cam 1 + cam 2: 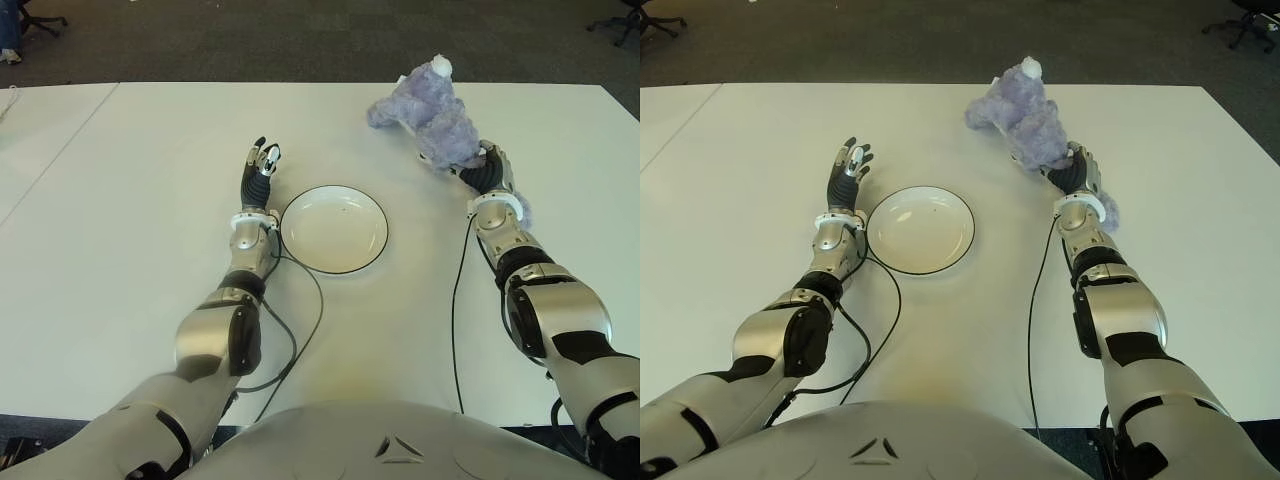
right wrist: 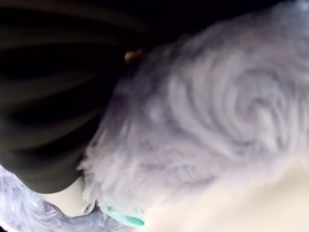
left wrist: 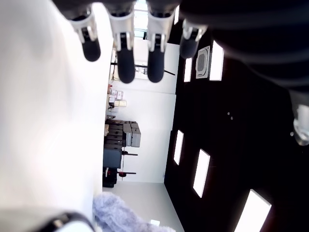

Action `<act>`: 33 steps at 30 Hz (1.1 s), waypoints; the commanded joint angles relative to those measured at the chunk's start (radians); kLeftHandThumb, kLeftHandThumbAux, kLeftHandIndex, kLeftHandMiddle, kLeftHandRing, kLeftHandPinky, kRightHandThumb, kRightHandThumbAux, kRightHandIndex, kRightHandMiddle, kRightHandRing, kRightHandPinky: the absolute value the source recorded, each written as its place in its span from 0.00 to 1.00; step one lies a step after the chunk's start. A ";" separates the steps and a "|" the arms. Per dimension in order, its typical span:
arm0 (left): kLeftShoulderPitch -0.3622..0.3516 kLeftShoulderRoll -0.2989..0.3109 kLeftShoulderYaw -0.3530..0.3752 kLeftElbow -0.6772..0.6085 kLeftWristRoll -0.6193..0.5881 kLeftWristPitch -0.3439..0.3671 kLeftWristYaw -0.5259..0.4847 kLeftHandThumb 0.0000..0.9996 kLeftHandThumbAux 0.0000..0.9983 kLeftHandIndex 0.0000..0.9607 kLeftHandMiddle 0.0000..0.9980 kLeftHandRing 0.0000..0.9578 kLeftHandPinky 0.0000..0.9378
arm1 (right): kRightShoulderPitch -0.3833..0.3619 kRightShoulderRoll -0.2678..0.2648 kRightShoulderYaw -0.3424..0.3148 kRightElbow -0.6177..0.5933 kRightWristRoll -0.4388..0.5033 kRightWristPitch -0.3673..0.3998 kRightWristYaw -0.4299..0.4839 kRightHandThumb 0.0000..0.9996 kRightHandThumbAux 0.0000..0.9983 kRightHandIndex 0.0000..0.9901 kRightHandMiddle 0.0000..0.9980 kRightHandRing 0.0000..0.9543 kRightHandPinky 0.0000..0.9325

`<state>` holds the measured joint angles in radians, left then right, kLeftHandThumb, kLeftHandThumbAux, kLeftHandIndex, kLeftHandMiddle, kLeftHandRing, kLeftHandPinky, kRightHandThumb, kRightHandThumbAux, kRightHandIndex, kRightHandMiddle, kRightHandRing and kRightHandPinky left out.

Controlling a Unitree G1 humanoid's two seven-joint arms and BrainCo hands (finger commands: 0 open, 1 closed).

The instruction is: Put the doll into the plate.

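Right robot hand (image 1: pixel 487 170) clamped on purple doll (image 1: pixel 432 115) at 1 o'clock on table (image 1: pixel 120 220); white plate (image 1: pixel 334 228) at centre; left robot hand (image 1: pixel 260 172) at plate's 10 o'clock, fingers straight, apart, holding nothing.

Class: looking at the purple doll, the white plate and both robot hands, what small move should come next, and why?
Probably the right robot hand, which grips the doll, should lift it up off the table first. The doll sits far to the plate's right, the plate holds nothing, and the left robot hand is open beside the plate.
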<state>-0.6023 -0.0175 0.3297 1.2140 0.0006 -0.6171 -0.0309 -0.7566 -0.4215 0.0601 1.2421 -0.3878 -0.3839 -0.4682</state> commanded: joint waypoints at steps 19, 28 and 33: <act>0.237 -0.058 0.054 0.131 -0.061 0.084 -0.037 0.00 0.37 0.10 0.17 0.17 0.10 | -0.002 -0.046 -0.062 -0.204 0.053 -0.260 -0.019 0.42 0.72 0.74 0.86 0.90 0.91; 0.234 -0.063 0.058 0.132 -0.061 0.088 -0.031 0.00 0.36 0.09 0.16 0.16 0.07 | 0.003 -0.047 -0.068 -0.218 0.059 -0.264 -0.009 0.46 0.72 0.73 0.86 0.90 0.92; 0.234 -0.063 0.063 0.132 -0.064 0.092 -0.042 0.00 0.37 0.09 0.16 0.16 0.06 | 0.002 -0.051 -0.067 -0.213 0.054 -0.266 -0.016 0.46 0.73 0.73 0.86 0.91 0.92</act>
<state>-0.6045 -0.0170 0.3541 1.2140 -0.0110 -0.6141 -0.0496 -0.7556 -0.4615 0.0146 1.0445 -0.3641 -0.6223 -0.4841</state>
